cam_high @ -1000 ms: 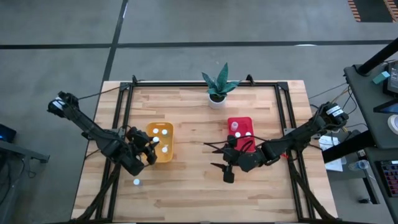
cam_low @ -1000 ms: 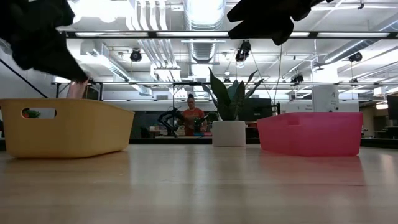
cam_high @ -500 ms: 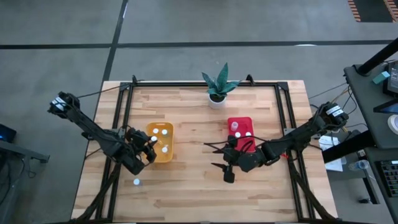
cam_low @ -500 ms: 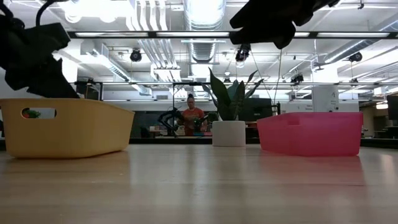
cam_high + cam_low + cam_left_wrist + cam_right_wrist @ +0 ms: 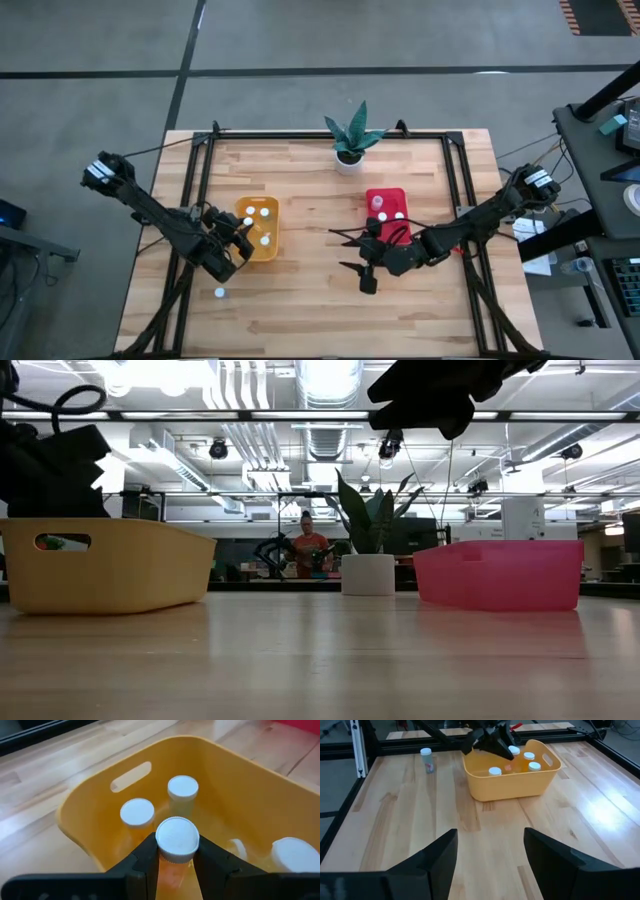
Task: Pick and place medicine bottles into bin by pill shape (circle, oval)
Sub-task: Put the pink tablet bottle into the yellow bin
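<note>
Now the left tool [image 5: 174, 862] is closed on a medicine bottle [image 5: 177, 838] with a white cap and holds it above the yellow bin [image 5: 257, 228], which sits left of centre in the high view. In the left wrist view the two dark fingers [image 5: 147, 857] press the orange-tinted body from both sides, just under the cap. Compared with one second ago, this tool has moved a little toward the lower left over the bin's near edge, and in the low view its dark mass now sits lower, closer to the yellow wall. I judge that the bottle is being carried over the bin and that the release is not yet done.

Several other white-capped bottles [image 5: 182, 788] already lie inside the yellow bin. One more bottle [image 5: 219, 292] stands alone on the table [image 5: 300, 300], in the lower left of the high view, so the sorting is not finished. The red bin [image 5: 386, 205], right of centre, holds at least two bottles.

The right tool [image 5: 490, 850] has not moved; it waits half open and empty over the middle of the table.
</note>
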Controlling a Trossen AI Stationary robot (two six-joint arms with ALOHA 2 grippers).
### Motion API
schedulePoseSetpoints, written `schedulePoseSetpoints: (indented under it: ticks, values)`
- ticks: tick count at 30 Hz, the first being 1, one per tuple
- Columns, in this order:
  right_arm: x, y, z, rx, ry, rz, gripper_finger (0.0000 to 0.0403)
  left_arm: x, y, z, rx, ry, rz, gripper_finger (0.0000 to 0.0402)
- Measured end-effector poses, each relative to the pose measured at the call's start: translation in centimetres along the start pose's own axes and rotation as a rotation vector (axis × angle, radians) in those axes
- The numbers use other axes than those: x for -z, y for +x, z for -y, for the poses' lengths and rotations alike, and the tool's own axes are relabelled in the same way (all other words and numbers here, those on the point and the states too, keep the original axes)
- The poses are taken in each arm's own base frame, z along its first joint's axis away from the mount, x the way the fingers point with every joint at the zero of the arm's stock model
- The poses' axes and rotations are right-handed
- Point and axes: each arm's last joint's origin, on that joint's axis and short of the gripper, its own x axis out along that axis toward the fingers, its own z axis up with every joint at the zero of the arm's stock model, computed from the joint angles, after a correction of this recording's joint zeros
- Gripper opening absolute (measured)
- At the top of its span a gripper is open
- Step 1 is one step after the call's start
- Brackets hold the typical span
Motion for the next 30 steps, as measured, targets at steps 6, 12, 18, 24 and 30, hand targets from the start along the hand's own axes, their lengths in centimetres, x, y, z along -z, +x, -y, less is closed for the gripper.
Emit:
schedulePoseSetpoints:
  ticks: [6, 12, 18, 24, 30]
  values:
    - [0.0, 0.0, 0.0, 0.0, -0.002, 0.0, 0.0219, 0.8, 0.6, 0.4, -0.018, 0.017, 0.004, 0.0088]
    - [0.0, 0.0, 0.0, 0.0, -0.002, 0.0, 0.0219, 1.2, 0.9, 0.6, -0.024, 0.024, 0.002, 0.011]
    - [0.0, 0.0, 0.0, 0.0, -0.002, 0.0, 0.0219, 1.1, 0.8, 0.6, -0.018, 0.014, 0.002, 0.0115]
    - [0.0, 0.0, 0.0, 0.0, -0.002, 0.0, 0.0219, 1.0, 0.7, 0.6, -0.013, 0.009, 0.003, 0.0116]
    - [0.0, 0.0, 0.0, 0.0, -0.002, 0.0, 0.0219, 1.0, 0.7, 0.6, -0.012, 0.009, 0.003, 0.0117]
